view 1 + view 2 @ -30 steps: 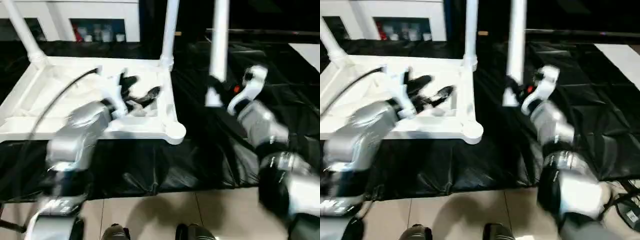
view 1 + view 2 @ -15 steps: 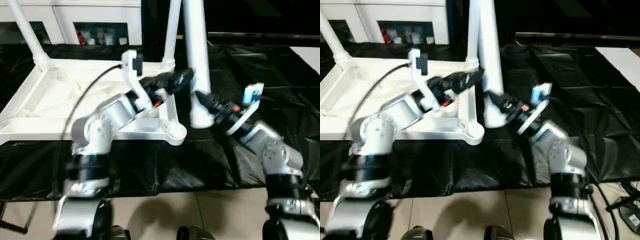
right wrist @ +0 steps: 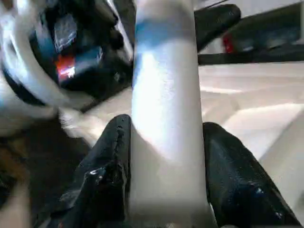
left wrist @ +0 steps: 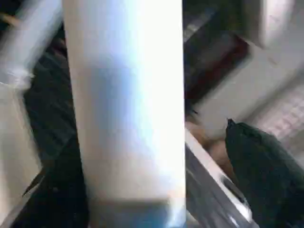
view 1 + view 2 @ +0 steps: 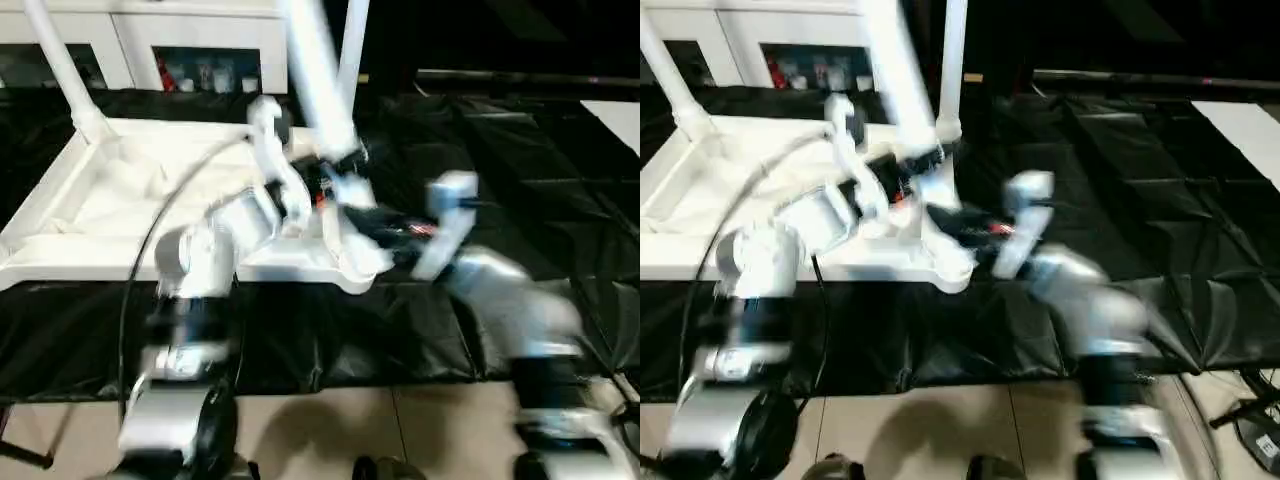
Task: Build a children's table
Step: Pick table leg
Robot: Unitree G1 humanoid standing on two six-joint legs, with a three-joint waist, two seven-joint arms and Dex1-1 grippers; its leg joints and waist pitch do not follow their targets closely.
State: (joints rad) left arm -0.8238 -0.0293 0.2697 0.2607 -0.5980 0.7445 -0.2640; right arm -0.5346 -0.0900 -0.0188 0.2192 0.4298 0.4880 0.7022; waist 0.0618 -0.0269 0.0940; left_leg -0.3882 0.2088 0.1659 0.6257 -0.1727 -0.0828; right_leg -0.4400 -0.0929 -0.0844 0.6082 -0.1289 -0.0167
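The children's table lies upside down: its white tabletop [image 5: 110,200] rests on a black sheet with the ribbed underside up. One leg [image 5: 62,70] stands in the far left corner, another [image 5: 352,45] in the far right. A third leg [image 5: 312,75] leans over the near right corner socket [image 5: 365,262], its top tipped to the left. My right gripper [image 3: 166,127] is shut on this leg near its lower end, one black finger on each side. My left gripper [image 5: 335,165] is open around the same leg higher up; one finger [image 4: 259,175] stands apart from the tube.
A black sheet [image 5: 500,150] covers the ground under and to the right of the tabletop. A white cabinet with glass doors [image 5: 200,40] stands behind. Pale tiled floor [image 5: 330,430] runs along the near edge, with my feet at the bottom.
My right gripper has carried the leg left, to over the tabletop's near right corner, and the leg now leans left. My left gripper is now around the leg.
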